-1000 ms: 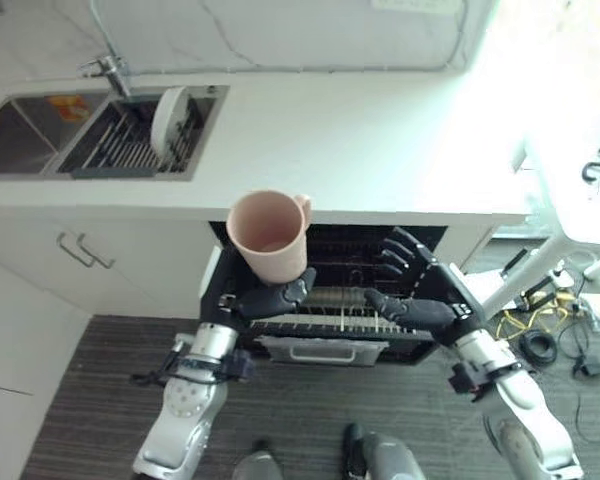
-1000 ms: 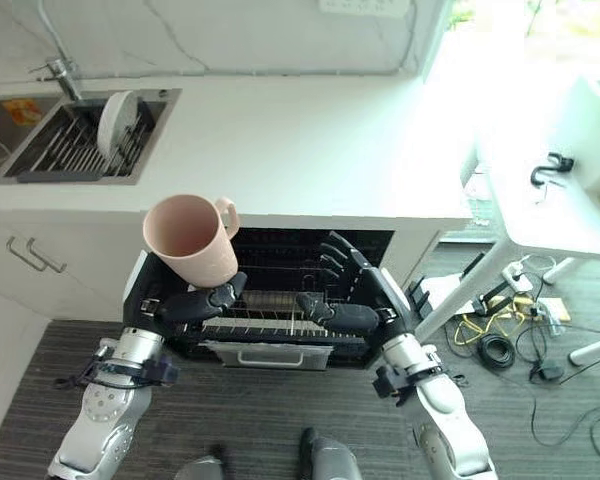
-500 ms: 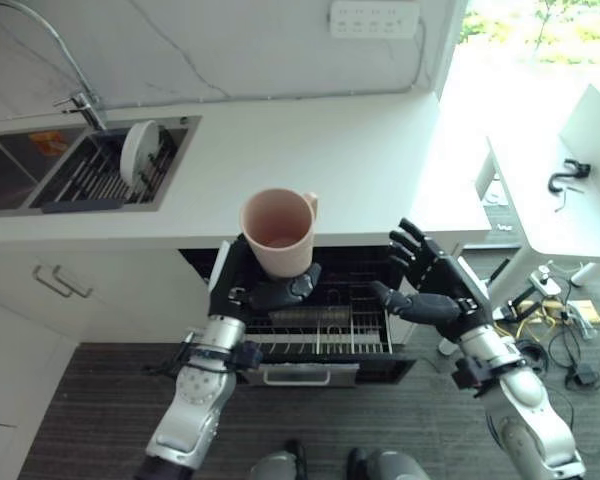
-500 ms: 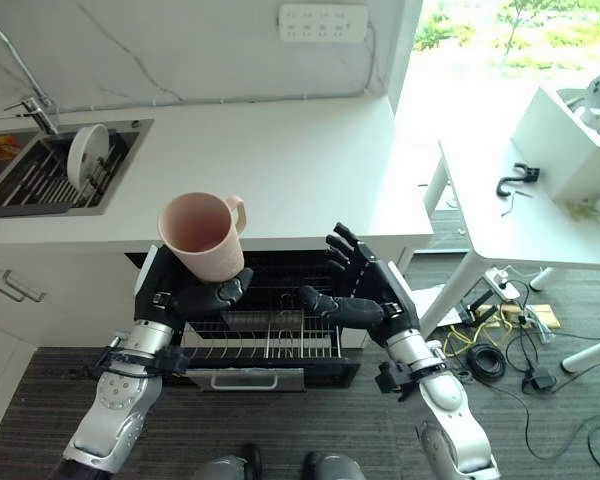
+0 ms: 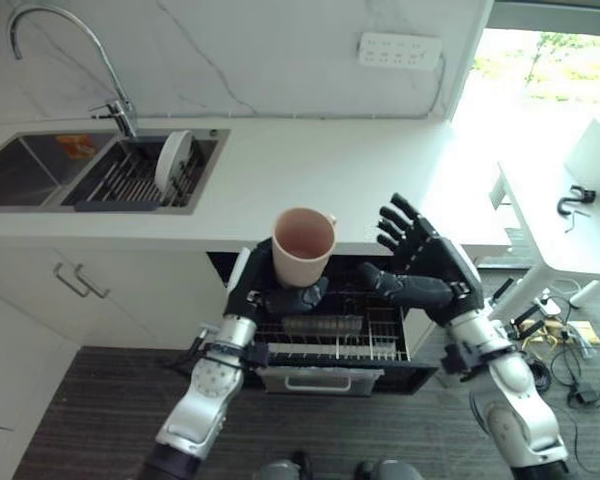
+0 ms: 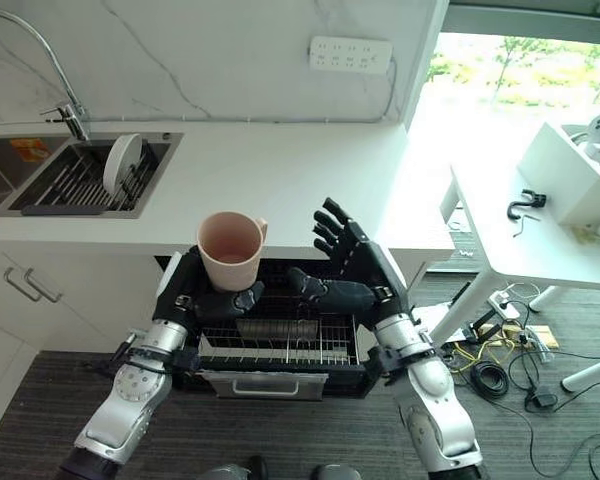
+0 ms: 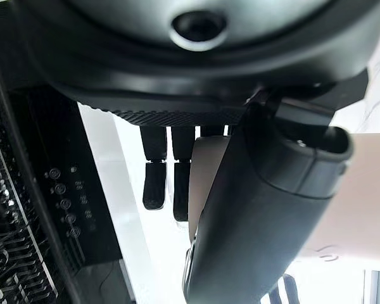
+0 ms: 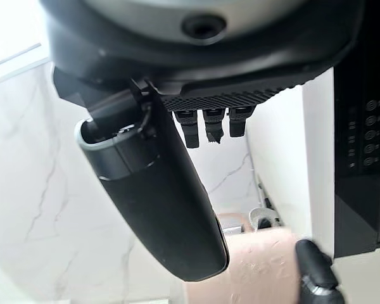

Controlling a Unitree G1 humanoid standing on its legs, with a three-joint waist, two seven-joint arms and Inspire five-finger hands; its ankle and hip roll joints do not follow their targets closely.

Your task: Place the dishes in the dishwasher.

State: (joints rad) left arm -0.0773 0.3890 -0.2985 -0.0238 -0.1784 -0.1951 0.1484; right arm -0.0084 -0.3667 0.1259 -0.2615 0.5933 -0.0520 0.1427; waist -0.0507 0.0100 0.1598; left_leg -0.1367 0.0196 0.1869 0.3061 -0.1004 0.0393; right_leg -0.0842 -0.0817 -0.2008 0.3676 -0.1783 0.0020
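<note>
Left hand (image 5: 280, 297) curled round pink cup (image 5: 304, 246) (right hand (image 5: 420, 268) spread, empty)

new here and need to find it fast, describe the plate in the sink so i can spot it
Start at the curved faucet on the counter's far left, then drop to the sink beneath it. In the basin nearer the dishwasher lies a dark wire rack, and the plate stands on edge in it: white and round, the rack's one dish.
</note>
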